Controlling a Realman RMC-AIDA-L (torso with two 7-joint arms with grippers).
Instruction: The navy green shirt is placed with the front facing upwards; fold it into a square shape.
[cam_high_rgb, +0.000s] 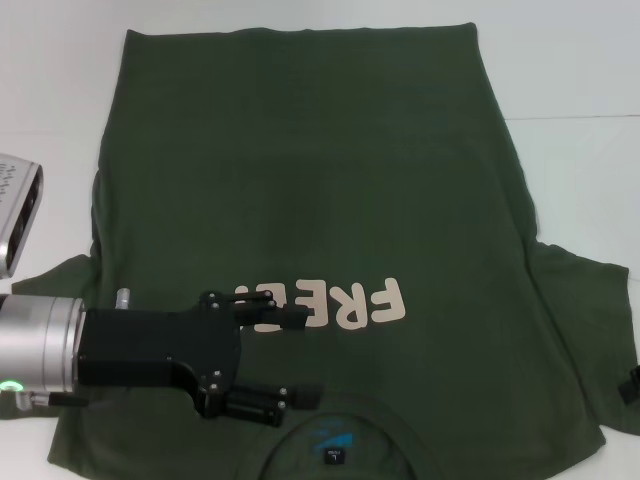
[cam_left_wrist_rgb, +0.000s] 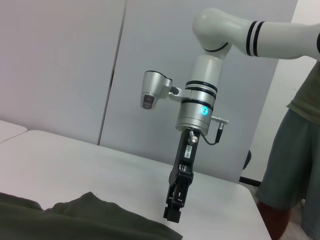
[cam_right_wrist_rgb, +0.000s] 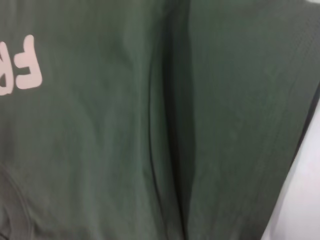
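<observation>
Over the navy green shirt (cam_high_rgb: 330, 200) on my table (cam_high_rgb: 580, 60), left tool (cam_high_rgb: 300, 355) gapes wide, holding nothing; right tool (cam_left_wrist_rgb: 173, 212) I cannot tell

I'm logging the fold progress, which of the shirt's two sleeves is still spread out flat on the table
The sleeve on the robot's right lies spread out past the navy green shirt body; the left sleeve shows only a small bit beside the left gripper.

white table (cam_left_wrist_rgb: 100, 160), pale grey wall panels (cam_left_wrist_rgb: 60, 65) behind, a bystander in shorts (cam_left_wrist_rgb: 295, 165) alongside
</observation>
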